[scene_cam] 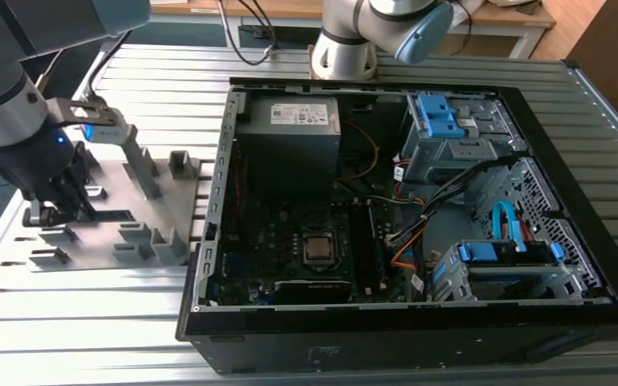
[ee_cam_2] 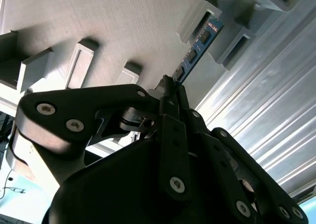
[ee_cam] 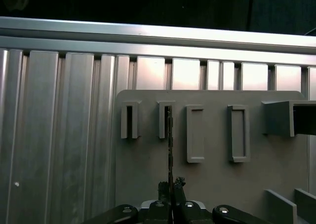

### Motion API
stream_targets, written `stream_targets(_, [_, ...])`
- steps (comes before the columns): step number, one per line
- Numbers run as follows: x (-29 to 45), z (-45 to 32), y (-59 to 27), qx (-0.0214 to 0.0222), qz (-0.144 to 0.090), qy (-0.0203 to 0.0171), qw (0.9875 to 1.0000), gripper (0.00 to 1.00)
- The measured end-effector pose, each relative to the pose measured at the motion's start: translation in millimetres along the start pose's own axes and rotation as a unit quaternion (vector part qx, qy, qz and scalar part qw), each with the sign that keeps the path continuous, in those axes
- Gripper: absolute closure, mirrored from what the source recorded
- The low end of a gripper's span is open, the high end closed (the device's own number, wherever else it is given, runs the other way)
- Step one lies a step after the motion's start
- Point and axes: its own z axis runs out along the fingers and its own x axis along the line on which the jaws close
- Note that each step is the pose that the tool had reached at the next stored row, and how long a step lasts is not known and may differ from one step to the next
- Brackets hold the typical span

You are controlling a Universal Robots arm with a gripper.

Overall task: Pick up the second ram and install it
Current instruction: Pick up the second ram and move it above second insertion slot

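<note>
The second ram (ee_cam_2: 198, 45), a narrow blue-green stick, is held on edge above the grey fixture plate (ee_cam_2: 123, 21), its far end between two raised blocks. In the first wrist view it shows edge-on as a thin dark line (ee_cam: 170, 145) running from a slot to my fingers. My gripper (ee_cam_2: 170, 88) is shut on the stick's near end, one finger on each flat face; it shows again in the first wrist view (ee_cam: 171, 188). In the exterior view the gripper (scene_cam: 60, 211) is low over the fixture plate (scene_cam: 126, 221), at that view's left.
An open computer case (scene_cam: 566, 201) lies to the exterior view's right of the plate, with its motherboard (scene_cam: 287, 241), drive cages and cables. Raised blocks (scene_cam: 142, 165) stand on the plate around my gripper. Everything rests on a slatted metal table (scene_cam: 73, 338). A second robot's base (scene_cam: 341, 48) stands behind the case.
</note>
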Motion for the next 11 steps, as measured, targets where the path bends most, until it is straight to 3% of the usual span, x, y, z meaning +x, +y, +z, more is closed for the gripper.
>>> stream_targets(7, [-0.2, -4.6, 0.2, -0.0001, 0.0, 0.0, 1.0, 0.86])
stream_targets(11, [-0.5, -11.0, 0.4, 0.0, 0.0, 0.0, 1.0, 0.86])
